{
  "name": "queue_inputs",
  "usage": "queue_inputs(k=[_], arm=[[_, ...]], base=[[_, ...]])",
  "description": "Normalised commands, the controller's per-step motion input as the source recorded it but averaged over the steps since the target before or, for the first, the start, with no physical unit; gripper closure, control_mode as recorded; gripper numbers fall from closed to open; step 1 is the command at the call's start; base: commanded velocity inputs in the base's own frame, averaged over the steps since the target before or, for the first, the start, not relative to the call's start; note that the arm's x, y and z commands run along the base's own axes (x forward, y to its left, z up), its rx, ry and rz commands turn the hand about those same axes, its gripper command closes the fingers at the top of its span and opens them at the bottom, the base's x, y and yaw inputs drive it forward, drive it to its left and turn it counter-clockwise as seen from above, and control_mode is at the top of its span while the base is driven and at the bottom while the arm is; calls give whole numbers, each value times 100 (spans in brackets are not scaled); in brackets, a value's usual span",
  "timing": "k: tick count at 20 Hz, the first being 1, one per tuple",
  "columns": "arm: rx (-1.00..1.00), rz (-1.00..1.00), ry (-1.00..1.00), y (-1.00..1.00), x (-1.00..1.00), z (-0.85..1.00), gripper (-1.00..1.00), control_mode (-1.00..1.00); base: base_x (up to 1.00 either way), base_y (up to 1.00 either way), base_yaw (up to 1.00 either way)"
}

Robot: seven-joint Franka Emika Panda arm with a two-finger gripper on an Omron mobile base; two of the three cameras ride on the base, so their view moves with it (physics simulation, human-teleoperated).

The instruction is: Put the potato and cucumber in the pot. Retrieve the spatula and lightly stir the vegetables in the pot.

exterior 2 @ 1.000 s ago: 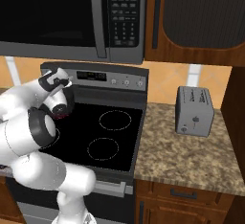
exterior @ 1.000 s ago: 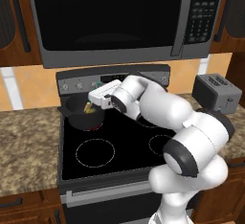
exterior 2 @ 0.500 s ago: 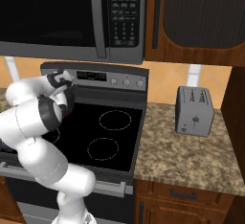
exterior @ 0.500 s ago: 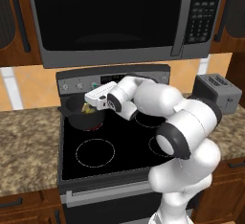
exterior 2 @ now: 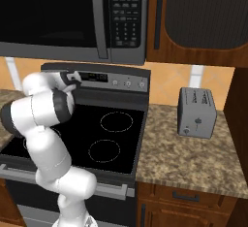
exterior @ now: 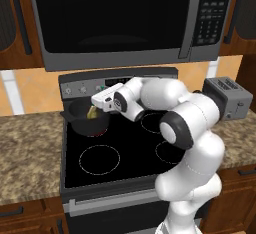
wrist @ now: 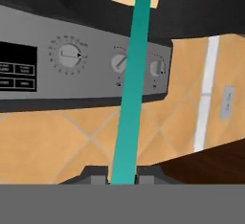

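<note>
So the hand (exterior: pixel 98 100) sits left of centre in the left base view, clamped shut on the spatula (wrist: pixel 130 103). In the hand view the teal handle runs straight up from between the fingertips to a tan blade at the top edge, so its long axis runs at an angle to the hand's. The pot (exterior: pixel 86 118) is on the stove's back-left burner, right under the hand, with a yellow-green bit, probably the cucumber (exterior: pixel 92 112), inside. I'd guess stirring means tipping the blade down into it.
</note>
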Motion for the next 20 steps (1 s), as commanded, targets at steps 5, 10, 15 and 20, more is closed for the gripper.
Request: queue_inputs(k=[5, 10, 15, 20], arm=[[0, -9, 0, 41, 1, -34, 100, -100], [0, -7, -20, 21, -60, 65, 100, -100], [0, -17, -7, 1, -31, 24, 100, -100], [-1, -17, 4, 22, -8, -35, 100, -100]], base=[[0, 0, 0], [0, 0, 0], [0, 0, 0], [0, 0, 0]])
